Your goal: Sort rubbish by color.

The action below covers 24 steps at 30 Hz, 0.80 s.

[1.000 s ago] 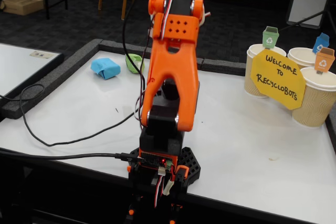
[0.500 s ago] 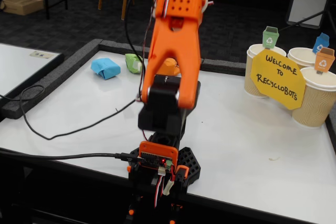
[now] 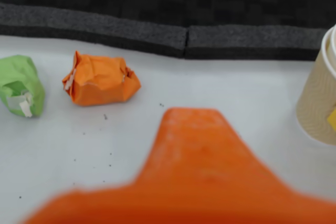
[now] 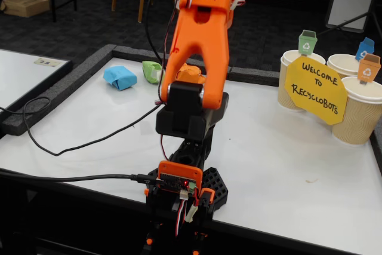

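Note:
In the fixed view a light blue paper wad (image 4: 119, 77) and a lime green wad (image 4: 151, 71) lie near the table's far left edge. An orange wad (image 4: 190, 74) peeks out just behind the orange arm (image 4: 197, 46). The wrist view shows the green wad (image 3: 20, 85) at the left edge and the orange wad (image 3: 100, 78) beside it. My gripper (image 3: 191, 115) shows only as one blurred orange finger rising from the bottom, right of and nearer than the orange wad. Nothing is seen in it, and the second finger is out of view.
Tan paper cups (image 4: 358, 114) with small bin flags stand at the right behind a yellow sign (image 4: 315, 91); one cup (image 3: 320, 103) shows in the wrist view. A grey foam border (image 3: 184, 38) rims the white table. A black cable (image 4: 77, 147) crosses the left side.
The arm has straightened, its elbow lifting off the base. The orange wad, hidden a second ago, now shows behind the arm.

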{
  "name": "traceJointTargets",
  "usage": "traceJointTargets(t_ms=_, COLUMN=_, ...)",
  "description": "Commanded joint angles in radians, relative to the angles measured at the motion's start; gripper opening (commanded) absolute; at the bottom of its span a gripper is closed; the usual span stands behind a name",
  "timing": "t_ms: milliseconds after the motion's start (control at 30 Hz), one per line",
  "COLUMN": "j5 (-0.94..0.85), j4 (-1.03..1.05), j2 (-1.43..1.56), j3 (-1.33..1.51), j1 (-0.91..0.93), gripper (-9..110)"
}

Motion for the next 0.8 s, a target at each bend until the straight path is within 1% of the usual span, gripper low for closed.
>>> traceJointTargets(t_ms=0, j5=0.018, j4=-0.023, j2=-0.002, j3=-0.097, j1=-0.002, gripper=6)
traceJointTargets(t_ms=267, j5=0.018, j4=-0.029, j2=-0.017, j3=-0.097, j1=-0.025, gripper=6)
traceJointTargets(t_ms=667, j5=0.018, j4=-0.089, j2=-0.232, j3=-0.192, j1=-0.018, gripper=6)
traceJointTargets(t_ms=767, j5=0.018, j4=-0.103, j2=-0.287, j3=-0.225, j1=0.008, gripper=6)
